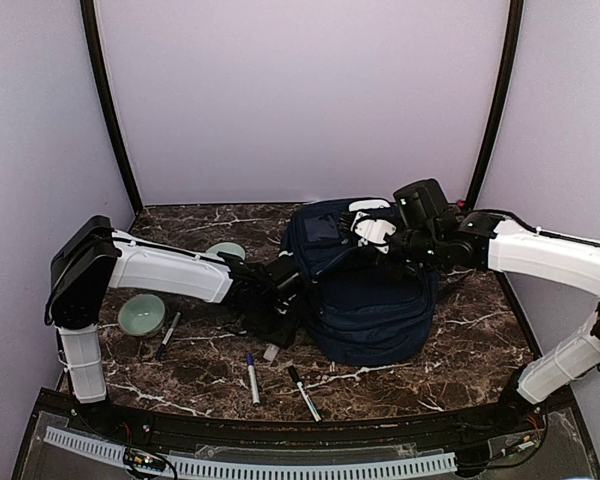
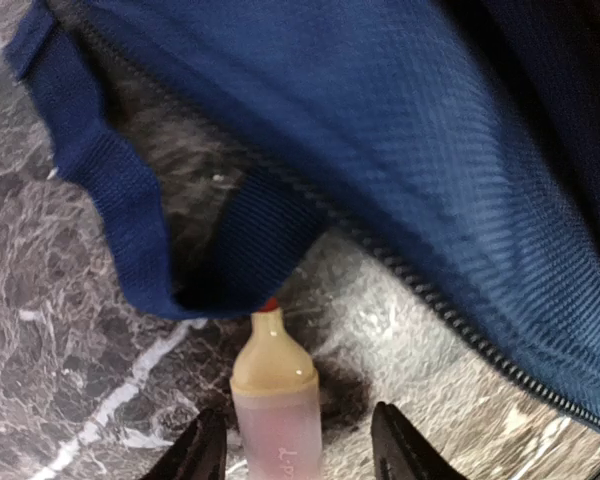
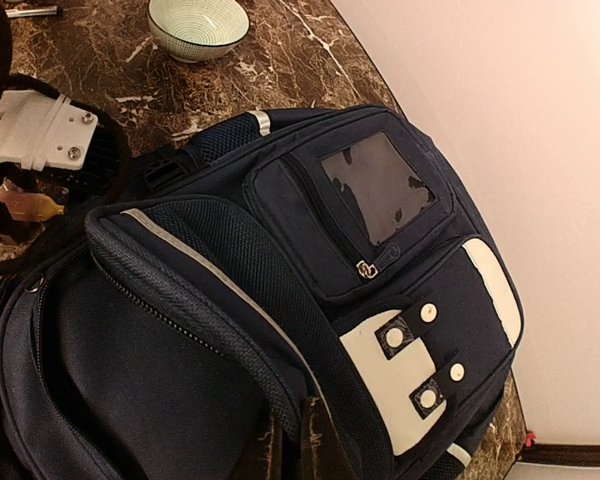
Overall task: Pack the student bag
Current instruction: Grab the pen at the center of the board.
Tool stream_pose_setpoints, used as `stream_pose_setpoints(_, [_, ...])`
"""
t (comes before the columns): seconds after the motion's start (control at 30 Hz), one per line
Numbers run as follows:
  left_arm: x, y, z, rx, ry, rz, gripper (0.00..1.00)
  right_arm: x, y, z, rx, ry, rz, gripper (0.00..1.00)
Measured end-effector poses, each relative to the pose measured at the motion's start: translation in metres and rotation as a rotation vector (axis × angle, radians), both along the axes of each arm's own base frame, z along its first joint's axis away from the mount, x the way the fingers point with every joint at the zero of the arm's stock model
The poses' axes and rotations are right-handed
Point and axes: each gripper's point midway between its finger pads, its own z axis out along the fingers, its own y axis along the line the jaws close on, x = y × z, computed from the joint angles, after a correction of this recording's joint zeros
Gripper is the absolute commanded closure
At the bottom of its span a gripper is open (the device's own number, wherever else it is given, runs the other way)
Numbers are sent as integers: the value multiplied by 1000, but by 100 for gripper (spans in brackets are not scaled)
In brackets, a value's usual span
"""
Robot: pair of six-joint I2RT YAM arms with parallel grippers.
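Observation:
The student bag, a large navy backpack with white stripes, lies in the middle of the table. It fills the right wrist view, and its blue fabric and zip show in the left wrist view. My right gripper is shut on the raised zip edge of the bag's top. My left gripper is at the bag's left side. A pink bottle with a cream top lies between its jaws against the left finger, with a gap to the right finger. The bottle's tip is at a loop of the bag's blue strap.
A green bowl stands at the left and a second bowl behind the left arm. Three pens lie on the marble near the front edge.

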Motion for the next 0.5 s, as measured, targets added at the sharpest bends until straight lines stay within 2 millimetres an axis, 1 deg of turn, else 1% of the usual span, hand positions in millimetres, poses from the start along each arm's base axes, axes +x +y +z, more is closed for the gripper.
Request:
stream_pose_setpoints(0.03, [1,-1,1,19,2,-27,47,0,0,-1,0,0,0,100])
stream_pose_setpoints(0.1, [-1,3,-1,63,19,-61,50,0,0,-1,1,0,0,100])
stream_pose_setpoints(0.23, [-8,20,-3,135,67,-79,62,0,0,-1,1,-1,-1,100])
stream_pose_setpoints(0.33, [-11,28,-4,165,96,-75,67,0,0,-1,1,-1,0,100])
stream_pose_setpoints(0.5, [-12,26,-4,165,109,-75,71,0,0,-1,1,-1,0,100])
